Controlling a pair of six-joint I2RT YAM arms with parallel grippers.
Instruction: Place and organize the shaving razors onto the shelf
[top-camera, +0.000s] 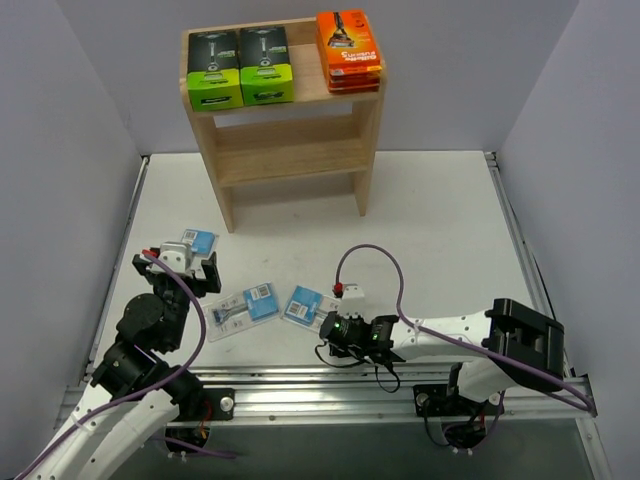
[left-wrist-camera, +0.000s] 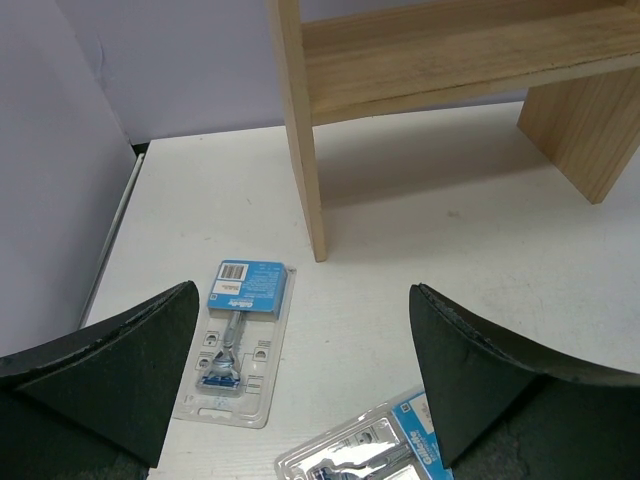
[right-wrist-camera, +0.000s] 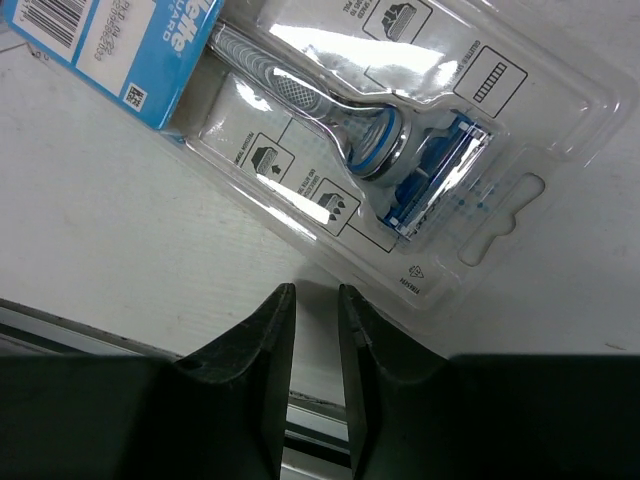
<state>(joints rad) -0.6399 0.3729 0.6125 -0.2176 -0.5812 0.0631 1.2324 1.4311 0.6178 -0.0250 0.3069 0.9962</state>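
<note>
**A:** How is the left gripper (left-wrist-camera: 303, 290)?

**B:** Released, jaws spread wide. 1 blister pack (left-wrist-camera: 237, 340) lies flat on the table (left-wrist-camera: 440, 230) just ahead of it, within the jaws' span. The shelf (left-wrist-camera: 300, 130) stands farther ahead.

**A:** And the right gripper (right-wrist-camera: 315, 292)?

**B:** Its 2 fingers are nearly together at the clear rim of a second blister pack (right-wrist-camera: 350, 140). I cannot tell whether they pinch it.

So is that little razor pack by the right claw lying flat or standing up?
Lying flat. The blister pack rests on the table, its razor and blue card showing to the right wrist camera looking down on it.
</note>
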